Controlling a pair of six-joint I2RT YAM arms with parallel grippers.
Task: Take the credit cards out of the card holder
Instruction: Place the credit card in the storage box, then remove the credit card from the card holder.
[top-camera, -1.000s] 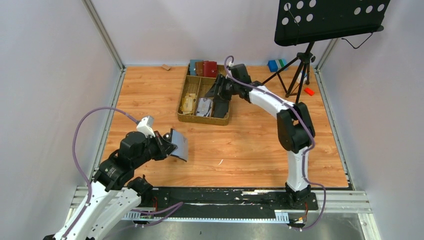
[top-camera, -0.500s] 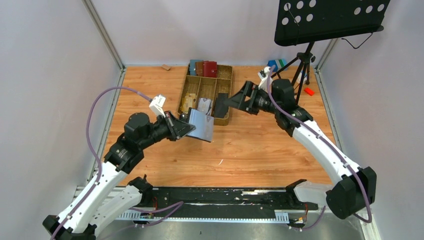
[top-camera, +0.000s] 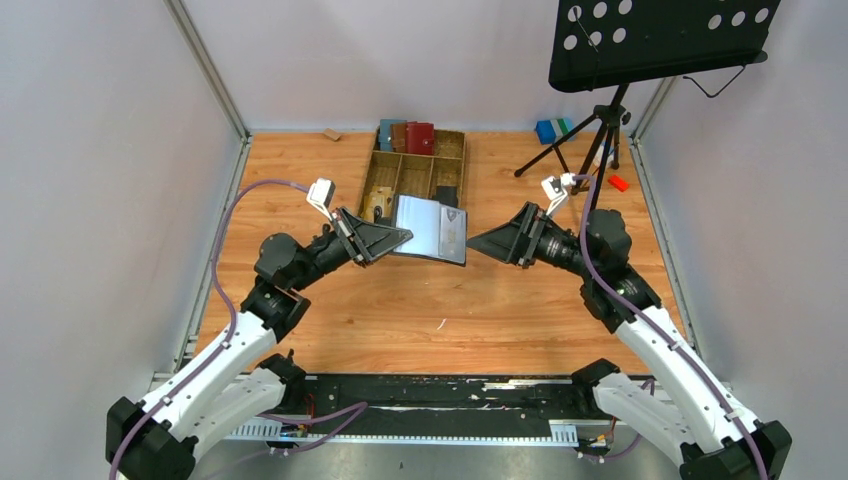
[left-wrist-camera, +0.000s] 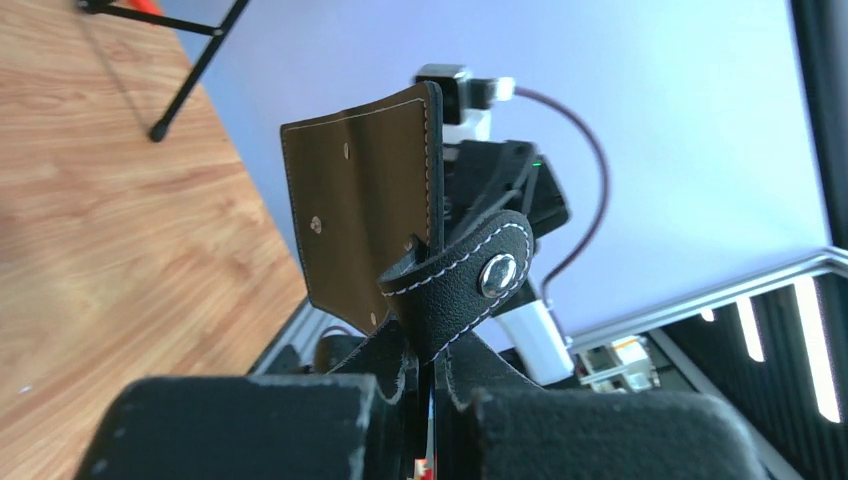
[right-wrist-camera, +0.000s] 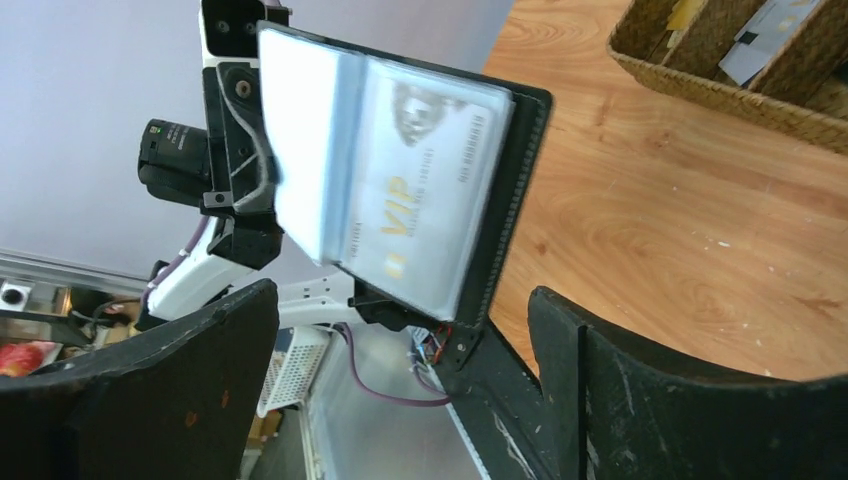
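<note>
Black leather outside and clear sleeve pages inside: the card holder (top-camera: 432, 229) hangs open in the air over the middle of the table (top-camera: 480, 320), toward its far edge and just in front of the near rim of the wicker tray (top-camera: 372, 178). The right wrist view shows a pale credit card (right-wrist-camera: 425, 185) marked VIP sitting in the front sleeve. Whether more cards lie behind the blurred page beside it cannot be told. The left wrist view shows the cover's back and the closure tab (left-wrist-camera: 468, 282) with its snap hanging loose.

The left gripper (top-camera: 398, 238) is clenched on the holder's left edge and presents the pages sideways. The right gripper (top-camera: 480, 243) faces it from the right, jaws spread wide and empty, near the holder's free edge but not touching it.

The step in hand looks like the approach for a handover to the right gripper. The next move would call for lining one finger on each face of the holder's free edge, pinching the holder itself, then letting go with the left gripper.
</note>
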